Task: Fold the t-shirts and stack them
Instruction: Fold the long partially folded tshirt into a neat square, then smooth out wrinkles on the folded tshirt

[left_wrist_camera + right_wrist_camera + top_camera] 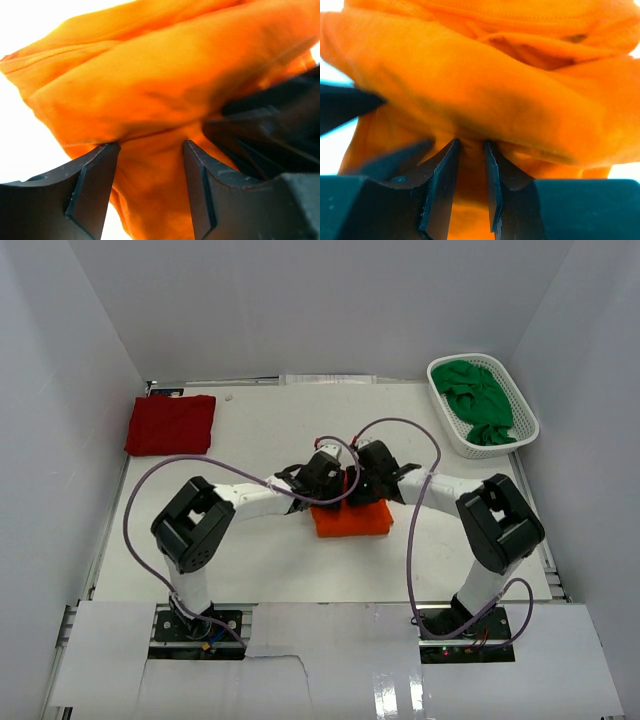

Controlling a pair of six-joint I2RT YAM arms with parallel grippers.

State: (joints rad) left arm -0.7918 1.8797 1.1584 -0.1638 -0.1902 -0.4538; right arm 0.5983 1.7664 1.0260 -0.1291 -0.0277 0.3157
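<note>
The bright orange t-shirt (350,519) lies folded into a small thick block at the table's middle. Both grippers meet at its far edge. My left gripper (322,476) comes in from the left; in the left wrist view its jaws (151,147) stand fairly wide over the orange cloth (165,80). My right gripper (366,468) sits close beside it, its jaws (471,143) nearly together over the same shirt (485,85). The dark red t-shirt (170,425) lies folded at the back left. The green t-shirt (478,400) is crumpled in the basket.
A white mesh basket (527,412) stands at the back right corner. White walls close the table on the left, back and right. Purple cables (140,510) loop over both arms.
</note>
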